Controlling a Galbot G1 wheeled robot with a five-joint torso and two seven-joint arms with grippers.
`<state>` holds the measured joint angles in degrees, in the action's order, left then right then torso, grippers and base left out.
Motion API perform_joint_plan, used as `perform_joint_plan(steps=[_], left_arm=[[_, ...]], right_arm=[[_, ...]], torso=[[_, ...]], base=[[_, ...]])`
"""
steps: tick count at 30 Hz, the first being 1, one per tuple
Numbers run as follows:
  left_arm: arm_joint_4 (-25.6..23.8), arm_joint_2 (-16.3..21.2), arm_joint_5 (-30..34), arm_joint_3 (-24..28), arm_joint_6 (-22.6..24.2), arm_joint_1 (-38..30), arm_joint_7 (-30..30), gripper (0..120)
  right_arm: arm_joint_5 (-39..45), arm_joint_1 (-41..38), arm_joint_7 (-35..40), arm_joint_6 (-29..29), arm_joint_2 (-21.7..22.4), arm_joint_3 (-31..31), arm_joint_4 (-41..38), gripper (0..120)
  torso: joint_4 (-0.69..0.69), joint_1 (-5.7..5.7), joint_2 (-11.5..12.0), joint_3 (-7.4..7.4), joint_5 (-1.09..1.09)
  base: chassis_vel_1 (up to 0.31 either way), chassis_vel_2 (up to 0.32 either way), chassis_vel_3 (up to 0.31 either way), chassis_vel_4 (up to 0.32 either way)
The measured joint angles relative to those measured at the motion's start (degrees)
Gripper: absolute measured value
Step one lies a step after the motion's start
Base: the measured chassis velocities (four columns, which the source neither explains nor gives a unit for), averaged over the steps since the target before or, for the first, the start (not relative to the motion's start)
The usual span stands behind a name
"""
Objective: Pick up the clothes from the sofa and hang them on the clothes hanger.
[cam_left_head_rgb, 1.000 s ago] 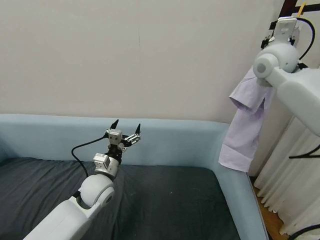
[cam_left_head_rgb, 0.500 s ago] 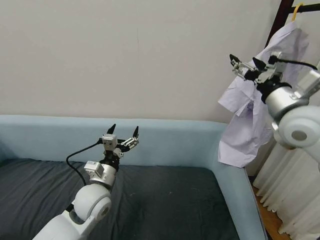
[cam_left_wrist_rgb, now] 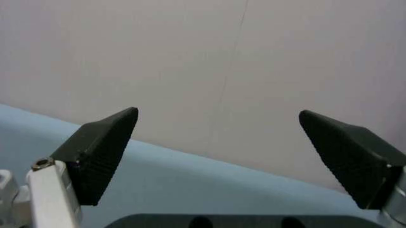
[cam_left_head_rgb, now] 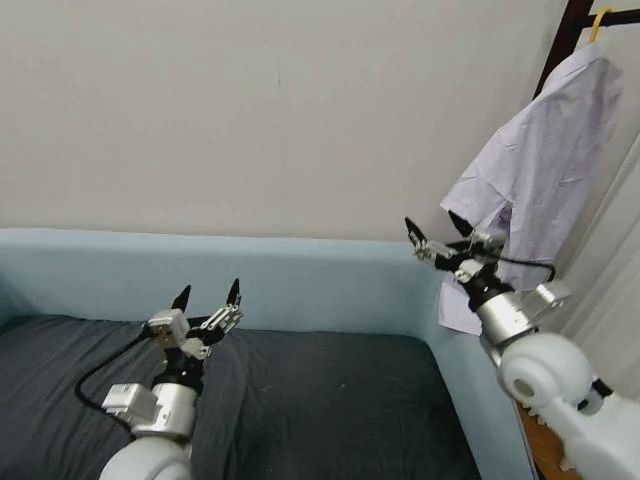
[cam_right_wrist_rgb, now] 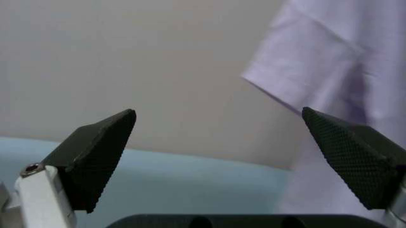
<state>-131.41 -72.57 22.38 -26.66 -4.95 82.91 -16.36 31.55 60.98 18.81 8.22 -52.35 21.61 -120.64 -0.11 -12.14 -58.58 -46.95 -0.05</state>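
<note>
A pale lilac shirt (cam_left_head_rgb: 545,165) hangs from a yellow hanger hook (cam_left_head_rgb: 598,17) on a dark stand (cam_left_head_rgb: 560,40) at the upper right. The same shirt (cam_right_wrist_rgb: 343,71) fills one side of the right wrist view. My right gripper (cam_left_head_rgb: 433,234) is open and empty, held below and left of the shirt, apart from it. My left gripper (cam_left_head_rgb: 208,296) is open and empty above the dark sofa seat (cam_left_head_rgb: 330,400). Both pairs of black fingertips (cam_left_wrist_rgb: 101,152) point at the wall.
The light blue sofa backrest (cam_left_head_rgb: 330,285) runs across the view, with its right arm (cam_left_head_rgb: 480,400) beside a white curtain (cam_left_head_rgb: 600,300). A plain wall (cam_left_head_rgb: 250,110) stands behind.
My right arm has come down from the hanger and let the shirt go; the shirt now hangs free. My left arm has moved back toward me and to the left.
</note>
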Motion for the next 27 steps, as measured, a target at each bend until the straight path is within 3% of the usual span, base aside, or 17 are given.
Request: perform_joint_plan(steps=[4, 7, 16, 27], left_arm=[[0.19, -1.79, -2.98, 0.00, -2.41, 3.13, 1.23, 100], [0.19, -3.57, -3.34, 1.58, -3.98, 5.89, 1.41, 100], [-0.11, -5.48, -3.83, 4.63, -4.23, 8.46, 1.59, 100], [0.18, -4.88, -3.68, 4.73, -3.87, 10.18, 1.54, 100]], right_arm=[[-4.21, 9.30, 1.35, 0.13, -4.61, 6.53, -3.22, 100], [-9.47, 18.86, -3.35, -4.98, -10.53, 11.01, -5.76, 100], [-17.87, 28.04, -5.43, -11.11, -20.73, 10.34, -9.47, 100], [-19.27, 28.70, -5.91, -13.46, -21.01, 9.70, -6.95, 100]], torso=[[0.00, 0.00, 0.00, 0.00, -0.01], [0.02, 0.00, 0.00, 0.00, 0.00], [0.04, 0.01, 0.00, 0.00, -0.02], [0.04, 0.00, 0.00, -0.01, -0.01]], base=[[0.000, 0.000, 0.000, 0.000], [0.000, 0.000, 0.000, 0.000], [0.000, 0.000, 0.000, 0.000], [0.000, 0.000, 0.000, 0.000]])
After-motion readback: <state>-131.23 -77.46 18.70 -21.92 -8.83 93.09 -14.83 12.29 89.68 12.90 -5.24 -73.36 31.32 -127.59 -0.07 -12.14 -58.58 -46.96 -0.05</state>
